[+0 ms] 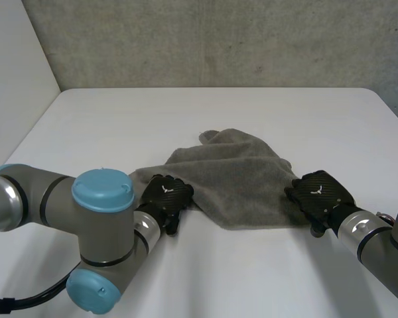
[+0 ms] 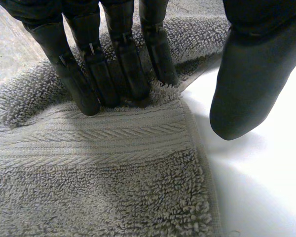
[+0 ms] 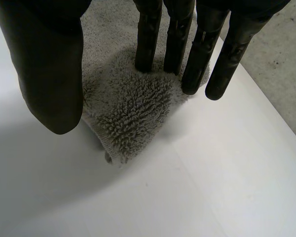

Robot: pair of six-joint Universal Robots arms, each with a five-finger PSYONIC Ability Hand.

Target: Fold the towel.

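Head view: the grey towel (image 1: 239, 179) sits rumpled around the middle of the white table (image 1: 186, 112), concrete wall (image 1: 219, 40) behind it. The left hand (image 1: 166, 195) is on the towel's left side at its near edge, and the right hand (image 1: 318, 192) is at the towel's right near corner.

Left wrist view: the left hand's fingers (image 2: 123, 59) are straight and pressed down into the pile just beside the towel's woven band. The thumb (image 2: 251, 84) hangs well apart over bare table, so nothing is pinched.

Right wrist view: same deal. The right hand's fingers (image 3: 148, 39) are straight, and a couple of them rest their tips on a bunched corner of towel (image 3: 133, 108). The thumb (image 3: 49, 74) is spread off to the side of that corner, not clamping it.
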